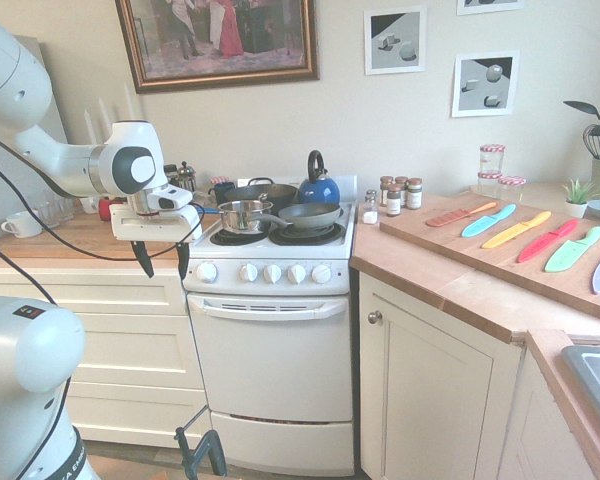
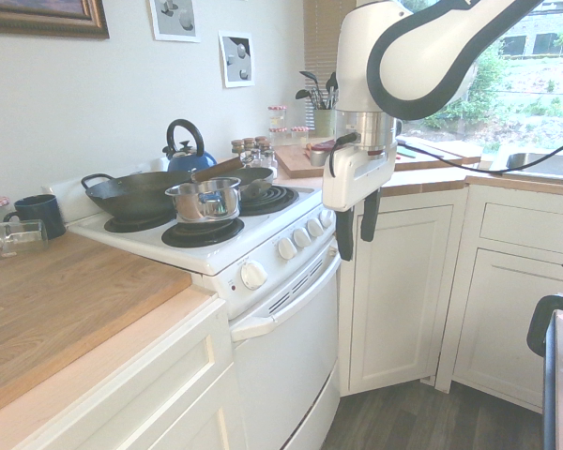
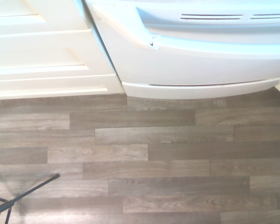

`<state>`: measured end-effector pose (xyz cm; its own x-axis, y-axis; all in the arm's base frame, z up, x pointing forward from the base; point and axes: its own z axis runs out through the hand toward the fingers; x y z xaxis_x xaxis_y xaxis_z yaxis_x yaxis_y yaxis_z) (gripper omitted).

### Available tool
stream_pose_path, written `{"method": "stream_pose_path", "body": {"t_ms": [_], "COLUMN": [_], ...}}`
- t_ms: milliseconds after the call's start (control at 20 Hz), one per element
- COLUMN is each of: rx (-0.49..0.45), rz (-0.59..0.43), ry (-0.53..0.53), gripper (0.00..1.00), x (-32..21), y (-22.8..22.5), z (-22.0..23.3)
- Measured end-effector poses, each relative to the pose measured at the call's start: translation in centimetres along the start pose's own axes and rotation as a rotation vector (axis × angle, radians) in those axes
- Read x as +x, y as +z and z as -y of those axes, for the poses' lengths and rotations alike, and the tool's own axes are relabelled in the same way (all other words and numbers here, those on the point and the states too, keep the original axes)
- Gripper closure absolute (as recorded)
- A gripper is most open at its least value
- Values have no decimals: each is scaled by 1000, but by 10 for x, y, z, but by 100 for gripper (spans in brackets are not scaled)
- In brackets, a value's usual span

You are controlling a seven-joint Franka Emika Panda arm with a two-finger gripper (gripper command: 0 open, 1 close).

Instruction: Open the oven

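Note:
The oven [image 1: 270, 370] is a small white cooker with a row of white knobs [image 1: 272, 272] and black burners on top. Its drop-down door is shut, with the wide handle [image 1: 268, 308] across the top edge. My gripper [image 1: 162, 258] hangs open in front of the oven's upper left corner, fingers pointing down at about knob height, holding nothing. From the other side the gripper [image 2: 357, 230] hangs out in front of the knob panel, apart from the door [image 2: 286, 361]. Looking down, the wrist camera shows the door handle [image 3: 210, 44] and the floor below.
A small steel pot [image 1: 242, 215], a dark pan [image 1: 308, 214], a wok and a blue kettle [image 1: 318, 186] sit on the burners. Cream cabinets [image 1: 435, 395] flank the oven. A board with coloured knives [image 1: 520, 235] lies on the right counter. Wood floor lies in front.

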<state>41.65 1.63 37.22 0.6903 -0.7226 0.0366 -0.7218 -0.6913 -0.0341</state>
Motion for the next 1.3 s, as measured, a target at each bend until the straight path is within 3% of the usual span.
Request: {"method": "stream_pose_path", "body": {"t_ms": [400, 700, 1050, 1300], "rx": [-35, -36, -46, -82], "rz": [44, 19, 25, 75], "ry": [27, 28, 118, 130], "gripper": [0, 0, 0, 0], "x": [-3, 0, 33, 35], "y": [26, 13, 15, 55], "z": [1, 11, -21, -42]}}
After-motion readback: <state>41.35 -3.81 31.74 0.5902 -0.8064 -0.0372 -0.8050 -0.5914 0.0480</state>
